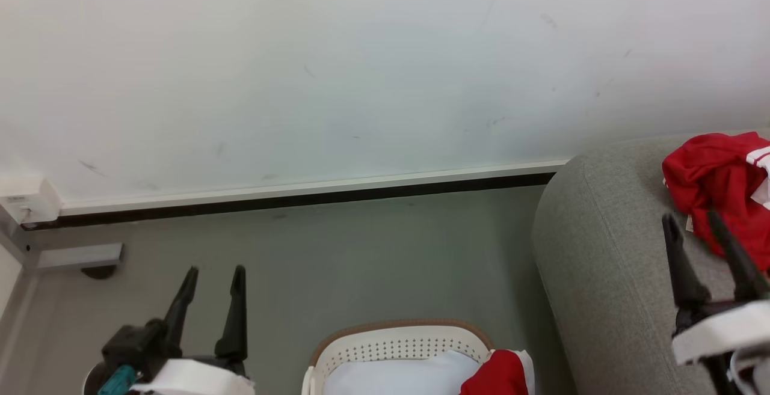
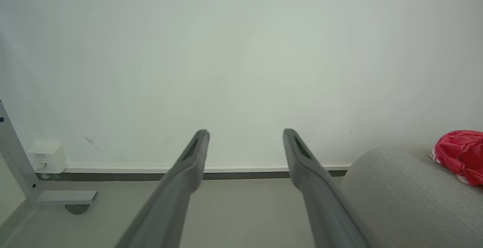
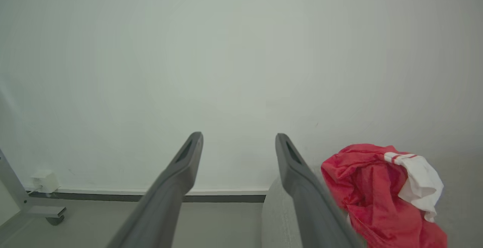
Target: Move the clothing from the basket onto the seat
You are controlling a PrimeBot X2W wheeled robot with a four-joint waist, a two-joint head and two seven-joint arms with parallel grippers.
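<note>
Lying at the right end of the basket (image 1: pixel 397 342): a red garment (image 1: pixel 498 376), beside pale cloth (image 1: pixel 397 380).
It sits left of the right tool (image 1: pixel 692 217), nearer it than the left tool (image 1: pixel 216 270); both spread wide, empty. Beyond, another red piece (image 1: pixel 713 181) rests on the seat (image 1: pixel 601 251).

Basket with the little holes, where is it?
In the head view the white basket is at the bottom middle, between the left gripper and the grey seat, nearer the seat.
</note>
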